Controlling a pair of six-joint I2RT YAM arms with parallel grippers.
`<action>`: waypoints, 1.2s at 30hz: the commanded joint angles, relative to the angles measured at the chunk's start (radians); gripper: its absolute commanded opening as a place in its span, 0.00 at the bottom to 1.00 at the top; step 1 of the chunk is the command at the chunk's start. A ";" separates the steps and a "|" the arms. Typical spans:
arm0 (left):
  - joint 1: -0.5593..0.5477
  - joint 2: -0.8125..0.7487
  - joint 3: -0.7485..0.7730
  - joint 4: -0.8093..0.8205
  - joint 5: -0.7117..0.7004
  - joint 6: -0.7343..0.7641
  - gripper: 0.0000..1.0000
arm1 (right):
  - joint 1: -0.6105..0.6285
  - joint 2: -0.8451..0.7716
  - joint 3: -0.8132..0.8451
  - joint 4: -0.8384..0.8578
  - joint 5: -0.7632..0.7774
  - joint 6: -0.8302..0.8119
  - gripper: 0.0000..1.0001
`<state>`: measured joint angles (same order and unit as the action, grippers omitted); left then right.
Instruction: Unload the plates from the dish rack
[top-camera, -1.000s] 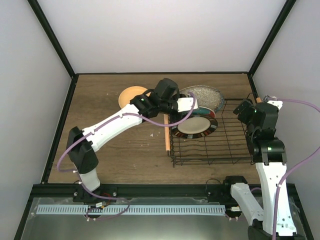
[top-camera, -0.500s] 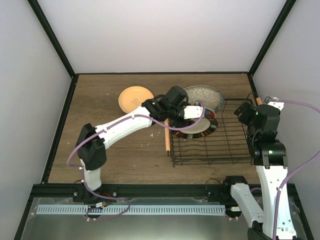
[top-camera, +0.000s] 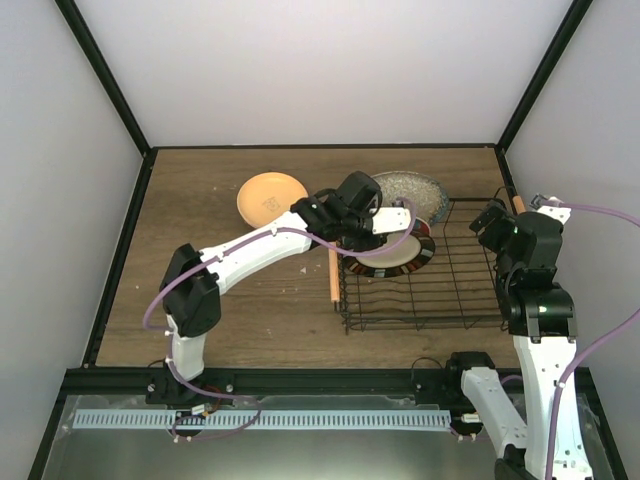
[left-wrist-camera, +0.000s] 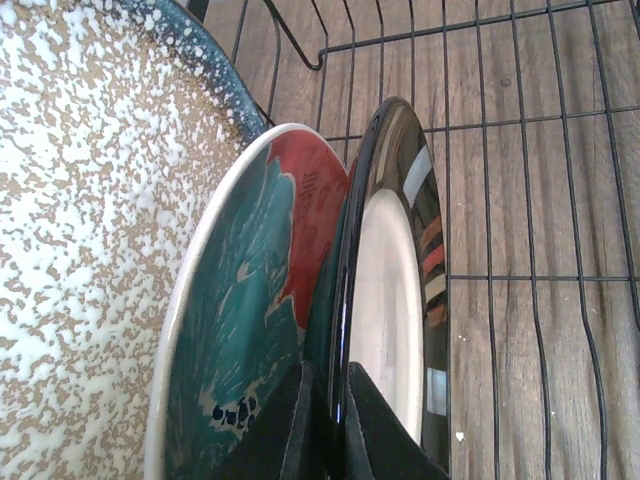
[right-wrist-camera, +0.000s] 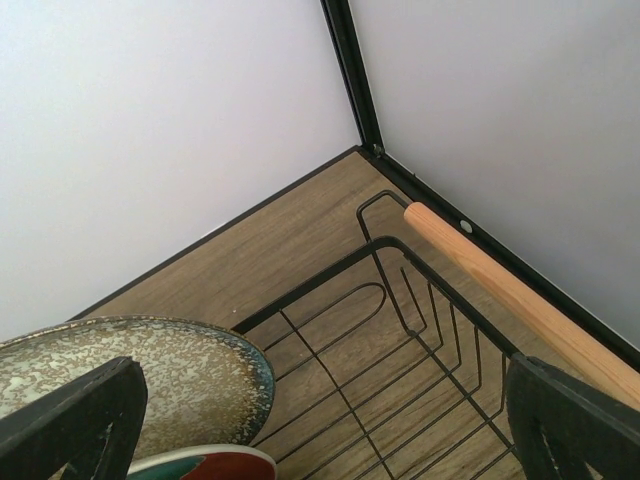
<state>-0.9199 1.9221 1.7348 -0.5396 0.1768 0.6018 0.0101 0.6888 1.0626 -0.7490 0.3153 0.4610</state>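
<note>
The black wire dish rack (top-camera: 430, 322) holds three upright plates at its back left. From the rear they are a large grey speckled plate (left-wrist-camera: 90, 200), a red plate with teal flower (left-wrist-camera: 255, 300) and a cream plate with a dark patterned rim (left-wrist-camera: 390, 300). My left gripper (left-wrist-camera: 335, 425) is shut on the cream plate's rim (top-camera: 395, 255), one finger on each face. An orange-yellow plate (top-camera: 272, 197) lies flat on the table left of the rack. My right gripper (right-wrist-camera: 320, 400) is open above the rack's back right corner, holding nothing.
Light wooden rod handles run along the rack's left side (top-camera: 333, 275) and right side (right-wrist-camera: 510, 290). The enclosure's walls and black frame posts stand close behind and to the right of the rack. The grey speckled plate (right-wrist-camera: 130, 370) leans past the rack's rear edge.
My left arm reached right into the rack and its jaws closed on the cream plate's rim. The right arm has barely moved.
</note>
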 joint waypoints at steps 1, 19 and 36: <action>-0.016 0.009 0.030 -0.025 0.039 -0.030 0.04 | 0.008 -0.011 -0.006 -0.006 0.017 0.002 1.00; -0.018 -0.072 0.297 -0.042 -0.006 -0.105 0.04 | 0.008 -0.012 -0.009 0.003 0.021 0.007 1.00; 0.426 -0.377 0.154 0.196 0.374 -0.671 0.04 | 0.009 0.011 -0.012 0.014 0.037 0.004 1.00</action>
<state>-0.6712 1.6932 1.9373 -0.6273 0.3309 0.2157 0.0101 0.6922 1.0477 -0.7540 0.3344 0.4648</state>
